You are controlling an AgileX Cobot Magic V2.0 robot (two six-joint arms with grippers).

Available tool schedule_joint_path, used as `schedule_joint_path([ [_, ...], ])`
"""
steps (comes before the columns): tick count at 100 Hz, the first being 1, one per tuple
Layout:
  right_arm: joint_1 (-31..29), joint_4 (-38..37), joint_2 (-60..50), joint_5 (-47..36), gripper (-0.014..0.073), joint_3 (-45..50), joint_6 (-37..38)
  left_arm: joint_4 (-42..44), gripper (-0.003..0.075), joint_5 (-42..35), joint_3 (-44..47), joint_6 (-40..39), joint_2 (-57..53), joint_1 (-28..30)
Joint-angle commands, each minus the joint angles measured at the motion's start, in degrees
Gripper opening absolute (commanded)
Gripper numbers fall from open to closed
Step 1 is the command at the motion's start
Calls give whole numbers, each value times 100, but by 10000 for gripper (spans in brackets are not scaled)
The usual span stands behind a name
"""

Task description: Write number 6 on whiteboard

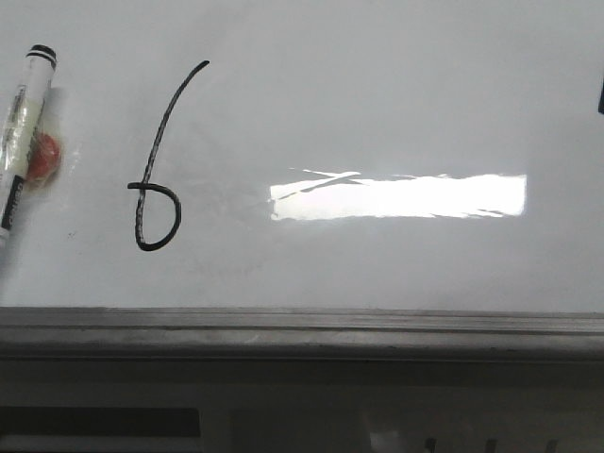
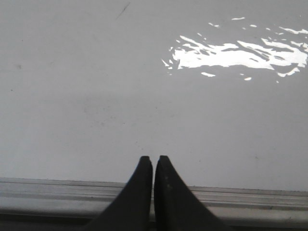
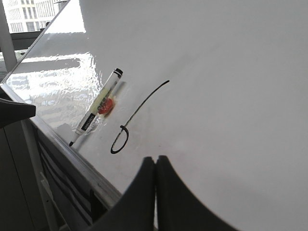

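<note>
One number 6 [image 1: 156,165] on whiteboard [image 1: 396,104]; left wrist cam shows prob. only its tip.

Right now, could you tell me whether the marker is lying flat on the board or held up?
Lying flat: the marker rests on the whiteboard beside the 6, with no gripper on it.

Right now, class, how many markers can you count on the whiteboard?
1. The marker lies on the whiteboard at its left side, left of the number 6, with something red beside it. Others could lie outside the views.
</note>
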Motion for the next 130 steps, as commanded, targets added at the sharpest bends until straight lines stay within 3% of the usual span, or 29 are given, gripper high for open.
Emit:
schedule_joint_path([
  [1,-22,-119,8,-461,-64,-126,-47,-45,-20,-405,136,-35,-173,4],
  [27,-1016,-1418,8,-461,-64,-126,128,-45,-20,-405,136,-35,-173,4],
  [54,-2773,-2579,-72,-450,-64,-126,2019,-45,-20,-405,136,-35,-173,4],
  [76,-4137,-2668,-823,-455,-64,171,2111,-45,-20,-405,136,-35,-173,4],
  [102,-5306,-2658,-1674,-330,-64,594,2120,-45,-20,-405,136,-35,-173,4],
  [130,-5786,-2602,-2338,1349,-64,594,2145,-45,-20,-405,136,-35,-173,4],
])
